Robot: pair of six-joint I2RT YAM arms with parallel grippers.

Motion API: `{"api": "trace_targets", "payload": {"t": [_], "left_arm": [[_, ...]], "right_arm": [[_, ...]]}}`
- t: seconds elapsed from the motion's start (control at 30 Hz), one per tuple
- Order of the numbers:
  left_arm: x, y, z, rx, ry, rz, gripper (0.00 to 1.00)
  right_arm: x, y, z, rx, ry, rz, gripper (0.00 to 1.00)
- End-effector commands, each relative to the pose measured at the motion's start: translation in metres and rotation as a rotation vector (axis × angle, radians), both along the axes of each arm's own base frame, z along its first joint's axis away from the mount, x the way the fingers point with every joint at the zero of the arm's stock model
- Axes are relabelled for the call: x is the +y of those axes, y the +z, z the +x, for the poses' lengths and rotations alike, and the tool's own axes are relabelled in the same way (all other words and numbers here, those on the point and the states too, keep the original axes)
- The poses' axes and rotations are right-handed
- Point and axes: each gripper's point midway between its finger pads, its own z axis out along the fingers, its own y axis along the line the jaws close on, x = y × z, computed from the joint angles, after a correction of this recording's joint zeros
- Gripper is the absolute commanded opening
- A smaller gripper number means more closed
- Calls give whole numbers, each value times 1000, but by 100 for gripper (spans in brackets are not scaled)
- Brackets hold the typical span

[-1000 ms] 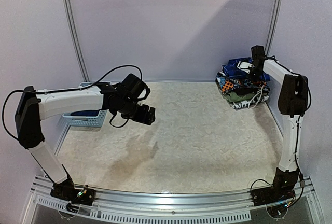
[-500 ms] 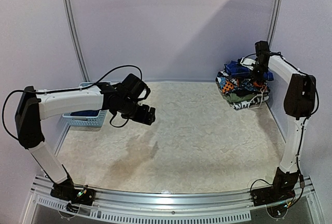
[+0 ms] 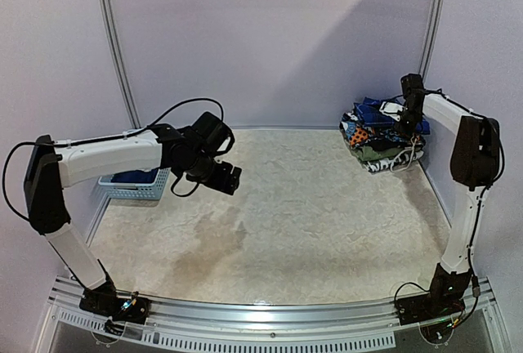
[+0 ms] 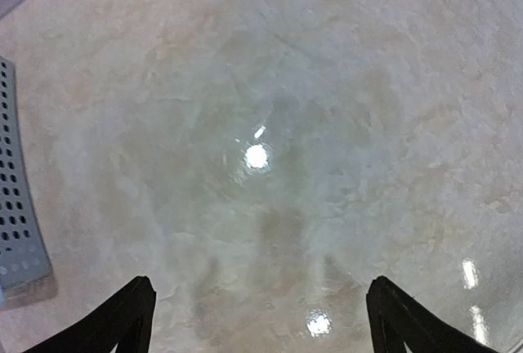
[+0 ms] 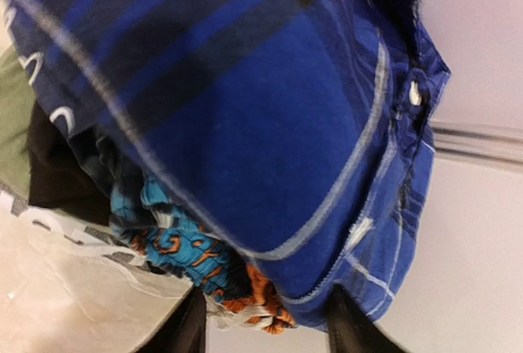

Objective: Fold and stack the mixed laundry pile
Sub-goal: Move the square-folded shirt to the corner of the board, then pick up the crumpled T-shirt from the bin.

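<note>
Count of items on view:

- Arms: two.
- Tools: two, one per arm, namely the left tool [image 3: 231, 180] and the right tool [image 3: 406, 118].
- Tabletop [image 3: 310, 230]: one.
- Slotted light-blue basket [image 3: 131, 183]: one.
- Laundry pile [image 3: 372, 147]: one stack.

Separate pieces that can be told apart in the stack: one blue-and-black plaid shirt [image 5: 245, 108], one teal-and-orange patterned piece [image 5: 176, 251] and one olive-green piece [image 5: 10, 116]. Further layers show at the edges, but their number cannot be fixed.

The pale mottled table [image 3: 327, 222] bears a laundry stack [image 3: 380, 136] far right and a basket [image 3: 131, 189] far left.
</note>
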Motion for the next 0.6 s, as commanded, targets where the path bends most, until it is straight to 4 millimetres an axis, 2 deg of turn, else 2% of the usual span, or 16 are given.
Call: {"api": "trace_targets", "payload": {"t": [0.0, 0.07, 0.1, 0.17, 0.2, 0.23, 0.33, 0.43, 0.47, 0.57], "left_arm": [[35, 38, 16, -111, 53, 192, 94], [55, 52, 23, -141, 102, 228, 95], [66, 58, 27, -151, 131, 239, 95], [91, 69, 33, -164, 201, 248, 95], [104, 74, 36, -169, 242, 246, 95], [117, 78, 38, -171, 284, 244, 95], [158, 88, 43, -184, 399, 244, 94], [194, 91, 49, -193, 487, 236, 91], [211, 89, 53, -184, 528, 229, 88], [240, 80, 69, -140, 588, 158, 80]], "right_arm": [[9, 47, -16, -97, -23, 98, 56], [17, 79, -25, -161, -46, 186, 64], [22, 99, -33, -196, -43, 231, 71], [35, 116, -47, -229, -43, 337, 86], [41, 119, -52, -245, -53, 395, 95], [51, 128, -62, -274, -32, 466, 98], [72, 126, -90, -291, -29, 651, 99], [99, 113, -115, -197, -27, 847, 99], [109, 110, -123, -150, -17, 906, 99], [133, 97, -141, -33, 38, 1032, 99]]}}
